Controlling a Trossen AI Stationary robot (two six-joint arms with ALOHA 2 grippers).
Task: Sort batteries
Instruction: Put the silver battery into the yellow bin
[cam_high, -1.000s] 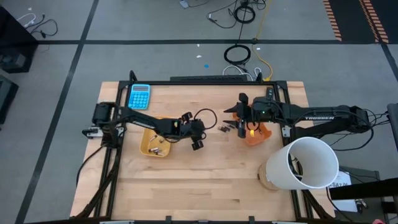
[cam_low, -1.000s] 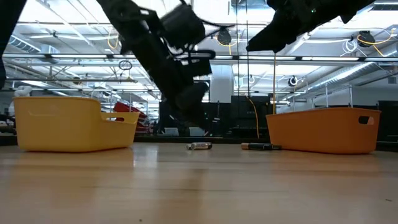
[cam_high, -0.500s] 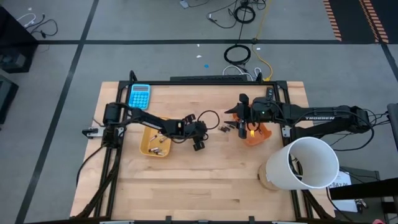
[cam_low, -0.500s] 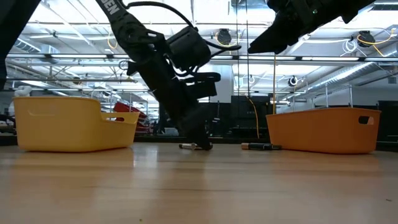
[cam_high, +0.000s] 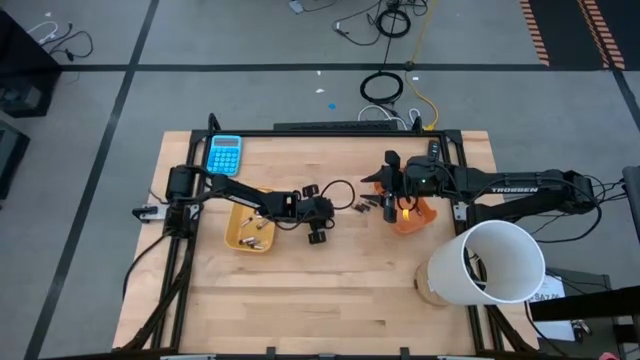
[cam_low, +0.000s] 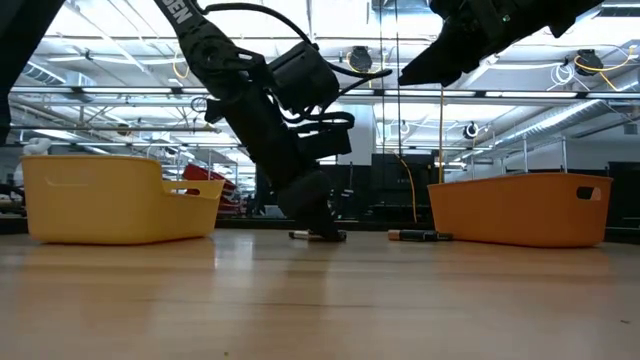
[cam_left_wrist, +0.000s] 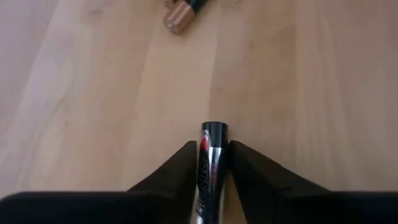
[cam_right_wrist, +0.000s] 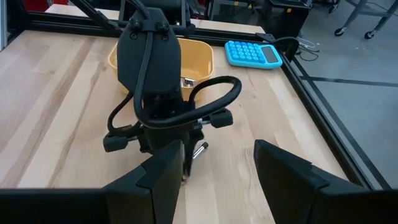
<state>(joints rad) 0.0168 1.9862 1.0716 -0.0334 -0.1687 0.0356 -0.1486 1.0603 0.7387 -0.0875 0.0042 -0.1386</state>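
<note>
A silvery battery (cam_left_wrist: 208, 163) lies on the wooden table (cam_high: 330, 290) squarely between the fingers (cam_left_wrist: 177, 171) of the left gripper (cam_high: 318, 222), which are drawn in narrow against its two sides with its tip poking out past them; the gripper is down at the tabletop near the middle of the table. A second, copper-ended battery (cam_left_wrist: 183, 12) lies apart from it on the bare wood. At about nine o'clock from the left gripper sits the yellow tray (cam_high: 238, 236) with several batteries in it. At about two o'clock, dark batteries (cam_high: 362, 207) lie beside the orange tray (cam_high: 418, 216). The right gripper (cam_high: 389, 190) hangs over the orange tray's edge, its fingers parted and empty. The blue calculator (cam_high: 224, 154) rests toward eleven o'clock.
</note>
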